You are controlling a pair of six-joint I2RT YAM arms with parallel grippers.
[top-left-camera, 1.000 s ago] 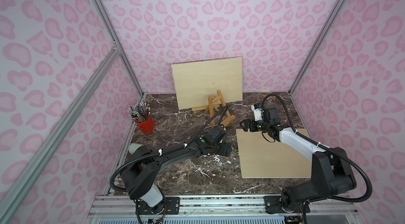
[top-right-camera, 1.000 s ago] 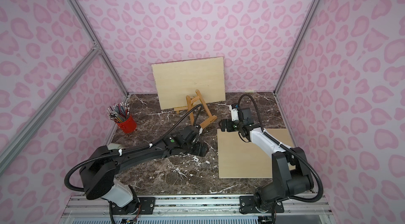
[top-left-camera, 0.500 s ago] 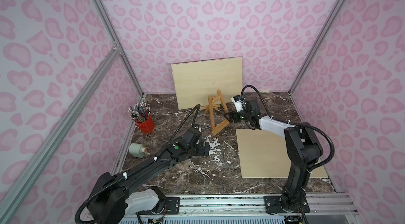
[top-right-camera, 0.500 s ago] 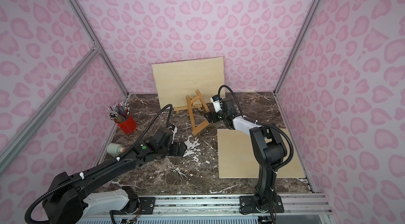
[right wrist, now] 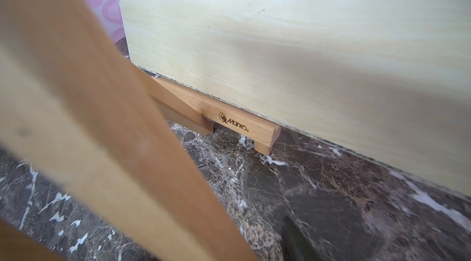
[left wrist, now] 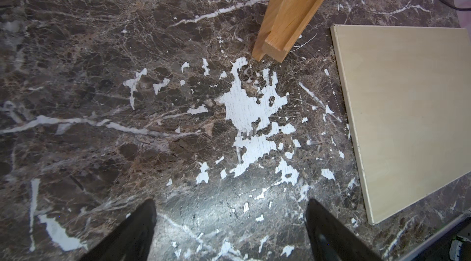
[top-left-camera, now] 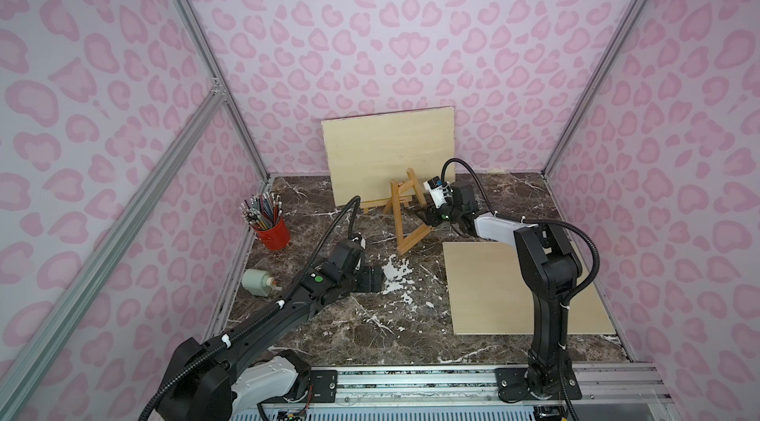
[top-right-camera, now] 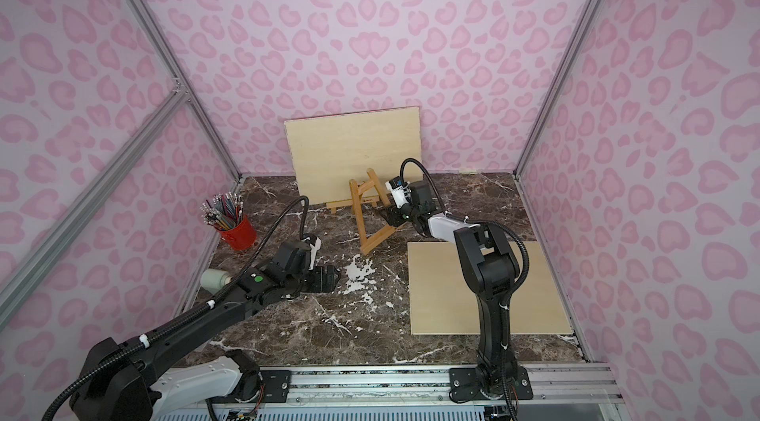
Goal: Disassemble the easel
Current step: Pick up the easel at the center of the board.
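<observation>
The left gripper (left wrist: pixel 230 203) hovers low over the marble table (top-left-camera: pixel 362 332), its 2 fingers (left wrist: pixel 137 226) spread wide and empty. To its right lies 1 flat board (top-left-camera: pixel 485 291). Farther back, the wooden easel (top-left-camera: pixel 397 221) stands on the table before an upright board (top-left-camera: pixel 386 155). The right gripper (top-left-camera: pixel 423 216) is just beside the easel's leg; whether its jaws pinch the leg cannot be told.

In the right wrist view we get the easel (right wrist: pixel 107 124) leg only as a blur cut by the frame, with one fingertip (right wrist: pixel 293 239) of the right claw (top-left-camera: pixel 425 218) showing, its jaws too small to judge in both top views
</observation>
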